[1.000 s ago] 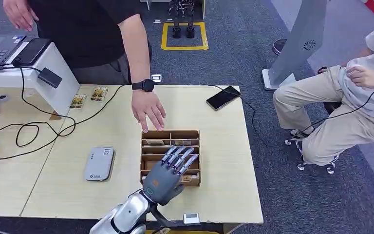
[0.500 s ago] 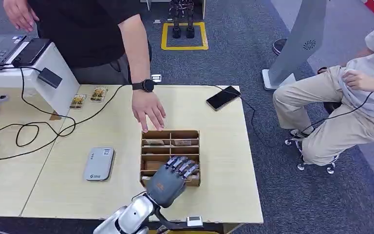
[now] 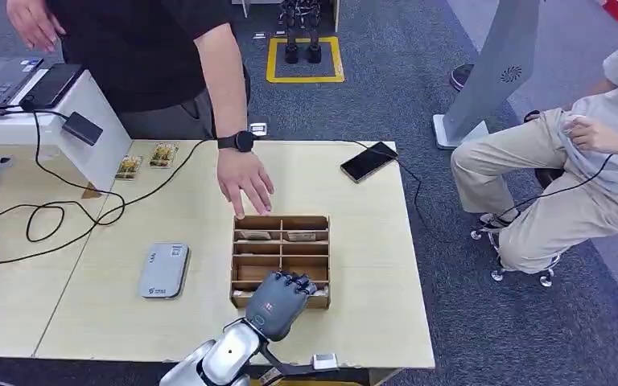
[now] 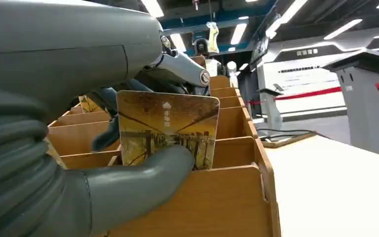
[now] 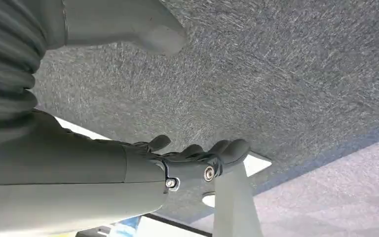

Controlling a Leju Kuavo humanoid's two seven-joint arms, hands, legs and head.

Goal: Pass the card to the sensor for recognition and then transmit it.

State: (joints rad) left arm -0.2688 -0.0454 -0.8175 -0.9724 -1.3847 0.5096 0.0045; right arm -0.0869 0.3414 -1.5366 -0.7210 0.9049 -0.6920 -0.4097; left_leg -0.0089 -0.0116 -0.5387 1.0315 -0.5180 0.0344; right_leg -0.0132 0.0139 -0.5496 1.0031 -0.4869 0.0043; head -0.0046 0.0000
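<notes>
The left hand (image 3: 278, 299) was down over the near row of the wooden divider box (image 3: 319, 221) on the counter (image 3: 370, 265), its fingers (image 3: 297, 281) curled into the compartments, and the left wrist view showed them clamped on a card (image 4: 168, 129): the thick thumb (image 4: 143, 183) pressed across the card's printed face while the darker fingers closed behind it, the card standing nearly upright just above the front wall of the box. Beyond the fingertips, in the second row from the far edge of the box, two more cards (image 3: 299, 236) stood leaning in their compartments. Just past that far edge a person's hand (image 3: 245, 185), with a dark watch at the wrist, hovered over the counter with its fingers spread. Well off to the left of the robot's fingers lay a grey card reader (image 3: 163, 270) flat on the counter, and farther off, at the far right corner, a dark phone (image 3: 368, 161) on a cable. The right hand (image 5: 197, 158) hung over grey carpet, its fingers loosely curled and holding nothing, the thumb apart from them. A seated person (image 3: 563, 177) was to the right of the counter
</notes>
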